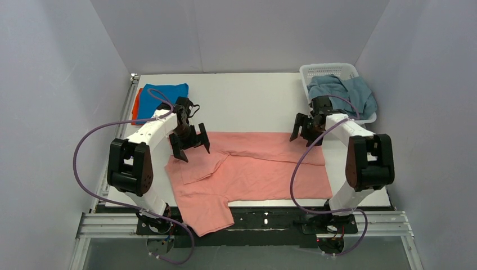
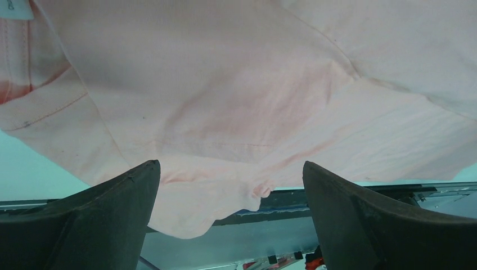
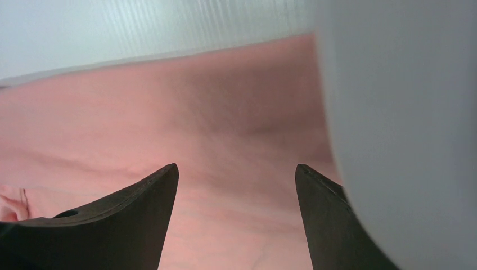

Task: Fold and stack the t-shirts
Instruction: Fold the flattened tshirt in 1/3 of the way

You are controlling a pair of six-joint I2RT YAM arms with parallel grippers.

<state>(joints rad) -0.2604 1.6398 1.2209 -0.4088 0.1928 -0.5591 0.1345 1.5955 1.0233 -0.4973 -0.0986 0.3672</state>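
Your left gripper (image 1: 190, 147) and right gripper (image 1: 301, 132) both hang wide open, holding nothing, over the pink t-shirt (image 1: 253, 169). It lies spread on the table (image 1: 253, 101), one part draping past the near edge. Its white tag (image 2: 12, 8) is unreadable.

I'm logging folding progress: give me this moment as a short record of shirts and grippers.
pink t-shirt: spread on table, one part hanging over near edge
blue t-shirt: folded, far-left corner, atop orange t-shirt
grey-blue t-shirt: unfolded, in basket, draped over rim
left gripper: jaws open, over pink t-shirt's left part
right gripper: jaws open, over its far right edge
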